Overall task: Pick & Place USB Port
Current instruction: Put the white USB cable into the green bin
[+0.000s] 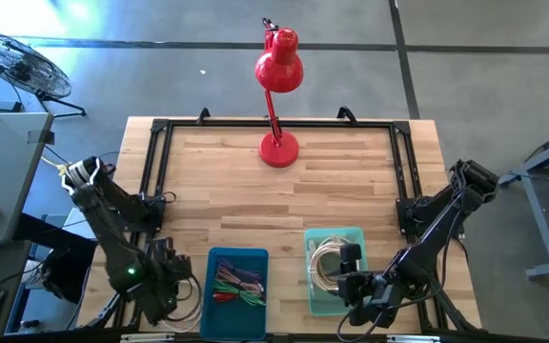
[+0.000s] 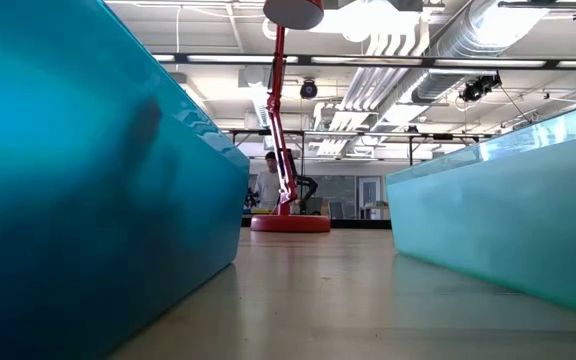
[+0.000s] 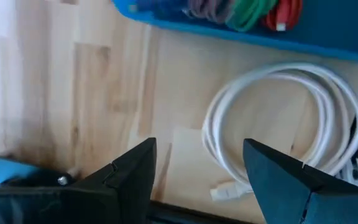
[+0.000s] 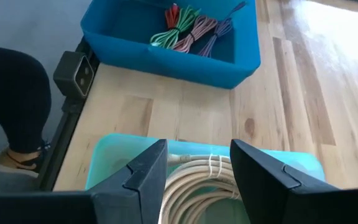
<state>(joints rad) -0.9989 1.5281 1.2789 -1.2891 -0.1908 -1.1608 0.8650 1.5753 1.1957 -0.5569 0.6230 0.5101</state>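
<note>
A white coiled USB cable (image 3: pixel 284 70) lies flat on the wooden table next to the blue bin (image 3: pixel 241 36); in the high view the cable (image 1: pixel 187 310) sits near the table's near-left corner. My left gripper (image 3: pixel 199 146) (image 1: pixel 172 278) is open above it, fingers pointing down over the coil's edge. My right gripper (image 4: pixel 198 144) (image 1: pixel 351 276) is open above the light teal bin (image 4: pixel 114 152), which holds a beige coiled cable (image 4: pixel 197 171).
The blue bin (image 1: pixel 236 253) holds several bundled coloured cables (image 4: pixel 194 28). The teal bin (image 1: pixel 332 232) stands to its right. A red desk lamp (image 1: pixel 278 148) stands at the table's far middle. A black frame rail (image 1: pixel 155 162) runs around the table. A person's leg (image 4: pixel 8 99) shows beside the near edge.
</note>
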